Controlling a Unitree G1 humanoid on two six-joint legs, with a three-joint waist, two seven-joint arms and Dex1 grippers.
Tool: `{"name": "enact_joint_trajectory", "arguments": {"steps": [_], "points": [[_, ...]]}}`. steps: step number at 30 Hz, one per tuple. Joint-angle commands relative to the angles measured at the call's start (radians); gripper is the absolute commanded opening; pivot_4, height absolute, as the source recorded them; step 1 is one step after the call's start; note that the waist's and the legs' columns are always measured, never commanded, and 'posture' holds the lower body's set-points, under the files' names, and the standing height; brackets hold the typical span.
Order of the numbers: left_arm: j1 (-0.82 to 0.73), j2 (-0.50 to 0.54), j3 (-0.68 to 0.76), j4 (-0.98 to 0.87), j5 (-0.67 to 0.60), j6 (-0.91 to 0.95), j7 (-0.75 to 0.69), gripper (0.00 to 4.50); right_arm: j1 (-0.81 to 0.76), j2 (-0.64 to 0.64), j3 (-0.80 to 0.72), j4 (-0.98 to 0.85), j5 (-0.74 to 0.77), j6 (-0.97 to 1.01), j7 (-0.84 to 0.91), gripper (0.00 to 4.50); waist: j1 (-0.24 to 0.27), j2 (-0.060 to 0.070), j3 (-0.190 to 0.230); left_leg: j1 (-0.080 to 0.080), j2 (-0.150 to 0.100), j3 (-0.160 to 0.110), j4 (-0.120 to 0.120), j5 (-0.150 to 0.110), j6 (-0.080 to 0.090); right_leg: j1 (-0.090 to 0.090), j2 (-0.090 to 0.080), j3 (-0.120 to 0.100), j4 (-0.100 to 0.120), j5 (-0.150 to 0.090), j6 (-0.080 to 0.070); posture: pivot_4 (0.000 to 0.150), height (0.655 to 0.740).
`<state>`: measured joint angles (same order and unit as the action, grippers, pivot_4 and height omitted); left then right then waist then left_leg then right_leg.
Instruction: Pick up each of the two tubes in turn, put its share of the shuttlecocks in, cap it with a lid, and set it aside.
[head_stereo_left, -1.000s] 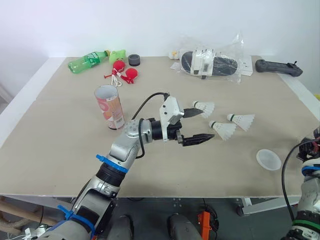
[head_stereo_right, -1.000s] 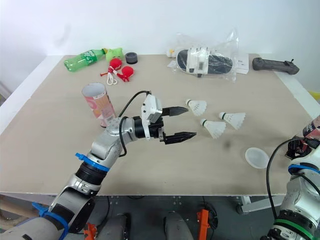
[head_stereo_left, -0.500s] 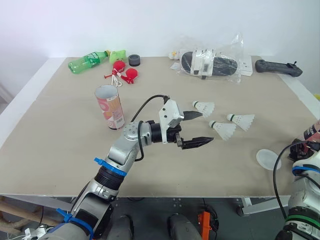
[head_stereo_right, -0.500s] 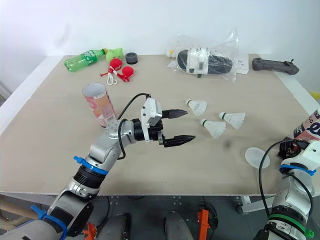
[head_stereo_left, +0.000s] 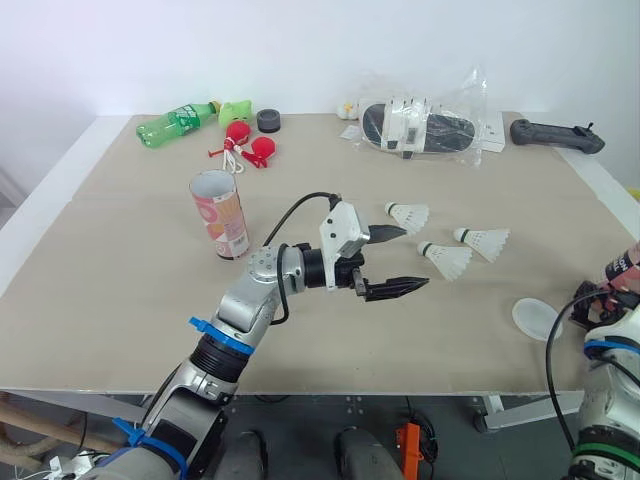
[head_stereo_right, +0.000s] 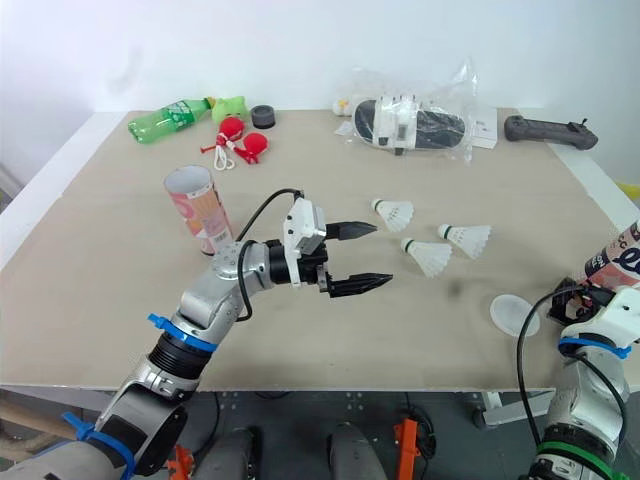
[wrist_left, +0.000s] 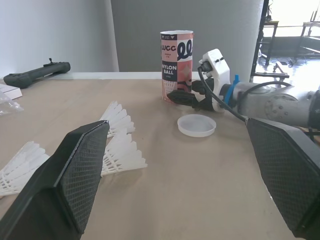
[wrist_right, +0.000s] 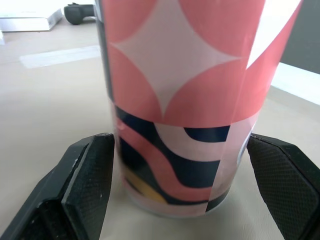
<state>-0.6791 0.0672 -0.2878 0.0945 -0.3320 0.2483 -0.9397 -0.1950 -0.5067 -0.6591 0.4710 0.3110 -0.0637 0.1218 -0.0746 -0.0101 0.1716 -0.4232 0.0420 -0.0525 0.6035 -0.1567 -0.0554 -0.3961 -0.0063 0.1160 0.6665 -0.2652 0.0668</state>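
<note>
Beige table (head_stereo_left: 120, 280). Left gripper (head_stereo_left: 415, 257) hovered over mid-table, fingers spread wide, nothing held, tips aimed at three shuttlecocks (head_stereo_left: 447, 259) lying loose just right of centre. Open tube (head_stereo_left: 220, 213) stood upright to the left of that gripper. Right gripper (wrist_right: 180, 142), at the table's right edge, was open around the base of the second tube (wrist_left: 176, 65). Clear lid (head_stereo_left: 537, 318) lay flat just beside it. Green bottle (head_stereo_left: 175, 122) and bagged shoe (head_stereo_left: 420, 125) sat along the far edge.

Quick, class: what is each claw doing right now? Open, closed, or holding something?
Left claw: open, holding nothing.
Right claw: open around the pink tube.
</note>
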Motion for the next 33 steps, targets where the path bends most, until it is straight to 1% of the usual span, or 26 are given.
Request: {"name": "enact_joint_trajectory", "arguments": {"steps": [1,8,9,13,17,19,21,23,27,31,33], "points": [[-0.007,-0.012,0.002,-0.029,-0.007,-0.002,0.005,4.5,0.036,0.0,-0.002,-0.114,0.014,0.022,-0.014,4.43,0.0,0.0,0.0,0.0,0.0,0.0,0.0,0.0,0.0,0.0,0.0,0.0,0.0,0.0,0.0,0.15,0.74],[-0.002,-0.023,-0.003,-0.015,-0.009,-0.008,-0.008,4.5,0.154,0.033,-0.021,-0.34,0.049,0.107,-0.037,4.43,0.0,0.0,0.0,0.0,0.0,0.0,0.0,0.0,0.0,0.0,0.0,0.0,0.0,0.0,0.0,0.15,0.74],[-0.001,-0.024,-0.003,-0.013,-0.009,-0.009,-0.01,4.5,0.18,0.041,-0.025,-0.39,0.059,0.125,-0.04,4.43,0.001,0.0,0.0,0.0,0.0,0.0,0.0,0.0,0.0,0.0,0.0,0.0,0.0,0.0,0.0,0.15,0.74],[-0.004,-0.022,0.012,0.004,-0.007,-0.024,-0.007,4.5,0.346,0.083,-0.032,-0.716,0.177,0.272,-0.022,4.43,0.002,0.001,0.0,-0.001,0.0,-0.002,-0.001,0.0,0.0,0.0,0.0,-0.001,0.0,-0.002,-0.001,0.15,0.74],[0.036,0.012,0.048,-0.025,-0.012,-0.011,0.022,4.5,0.479,0.024,0.011,-0.969,0.309,0.398,0.106,4.43,-0.002,0.0,0.0,-0.001,-0.001,-0.002,-0.001,0.0,0.0,0.0,0.0,0.0,0.0,-0.002,0.0,0.15,0.74],[0.079,0.042,0.072,-0.063,-0.015,0.006,0.043,4.5,0.498,-0.053,0.047,-1.062,0.351,0.459,0.18,4.43,-0.007,0.002,-0.001,0.0,-0.001,-0.001,-0.001,0.0,0.0,-0.001,0.0,0.001,0.0,-0.003,-0.003,0.15,0.74],[0.132,0.072,0.106,-0.118,-0.024,0.032,0.081,4.5,0.457,-0.144,0.094,-1.113,0.389,0.522,0.234,4.43,-0.011,0.002,-0.001,0.001,0.0,0.0,-0.001,0.0,0.0,0.0,0.001,0.002,0.0,-0.003,-0.004,0.15,0.74],[0.182,0.095,0.135,-0.164,-0.026,0.048,0.121,4.5,0.379,-0.212,0.145,-1.132,0.428,0.572,0.265,4.43,-0.009,-0.002,0.001,0.002,0.0,-0.002,0.0,0.001,0.001,0.0,0.002,0.002,0.0,-0.001,-0.006,0.15,0.74],[0.311,0.13,0.195,-0.275,0.006,0.042,0.238,4.5,0.194,-0.329,0.319,-1.149,0.49,0.686,0.368,4.43,0.0,-0.005,0.002,0.0,0.0,-0.003,0.001,0.003,0.003,0.0,0.002,0.001,0.0,0.002,-0.006,0.15,0.74],[0.434,0.144,0.234,-0.38,0.022,0.04,0.341,4.5,0.026,-0.33,0.466,-1.129,0.509,0.737,0.421,4.43,0.007,-0.008,0.003,-0.002,0.0,-0.003,0.001,0.004,0.002,0.0,0.002,0.001,-0.001,0.001,-0.005,0.15,0.74],[0.493,0.143,0.248,-0.431,0.028,0.041,0.39,4.5,-0.042,-0.311,0.53,-1.11,0.507,0.749,0.452,4.43,0.017,-0.009,0.003,-0.003,0.0,-0.003,0.001,0.003,0.002,-0.002,0.002,0.001,-0.001,0.002,-0.001,0.15,0.74]]}}
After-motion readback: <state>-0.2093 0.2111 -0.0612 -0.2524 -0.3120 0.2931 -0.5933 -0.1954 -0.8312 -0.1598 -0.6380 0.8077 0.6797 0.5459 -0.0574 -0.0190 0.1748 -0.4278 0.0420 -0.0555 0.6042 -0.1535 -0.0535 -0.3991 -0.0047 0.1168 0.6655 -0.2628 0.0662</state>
